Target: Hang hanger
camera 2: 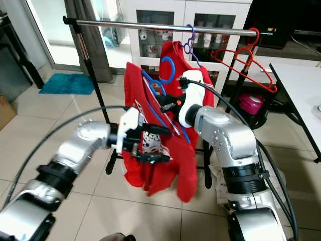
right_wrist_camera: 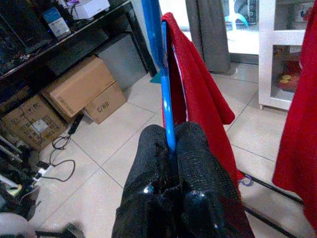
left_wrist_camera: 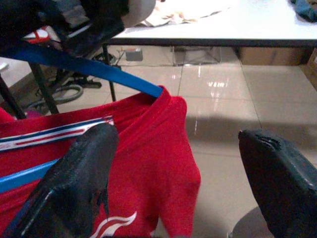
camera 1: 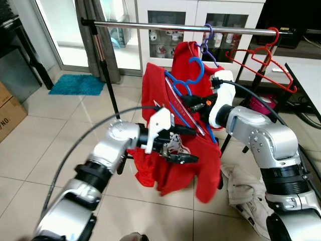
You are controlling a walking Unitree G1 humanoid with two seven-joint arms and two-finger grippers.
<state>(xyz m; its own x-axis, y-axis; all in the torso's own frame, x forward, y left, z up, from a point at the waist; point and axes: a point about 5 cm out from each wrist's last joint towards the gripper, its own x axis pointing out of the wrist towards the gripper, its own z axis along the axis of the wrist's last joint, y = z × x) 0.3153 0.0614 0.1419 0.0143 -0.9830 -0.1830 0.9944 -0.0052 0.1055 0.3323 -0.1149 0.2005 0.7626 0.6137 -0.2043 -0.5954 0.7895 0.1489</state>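
Note:
A blue hanger (camera 1: 198,68) carries a red shirt (camera 1: 165,170) and is held below the metal rail (camera 1: 165,26), its hook not on the rail. My right gripper (camera 1: 193,103) is shut on the blue hanger's (right_wrist_camera: 166,99) arm, seen close up in the right wrist view (right_wrist_camera: 171,144). In front of the shirt's lower half, my left gripper (camera 1: 185,145) stands open; its fingers (left_wrist_camera: 79,183) spread wide on either side of the shirt's side edge.
On the rail hang a purple hanger (camera 1: 206,45) with another red shirt (camera 1: 183,63) and an empty red hanger (camera 1: 261,63). A white table (camera 1: 306,80) stands at right, a cloth (camera 1: 246,193) lies on the floor, a teal mat (camera 1: 77,84) at far left.

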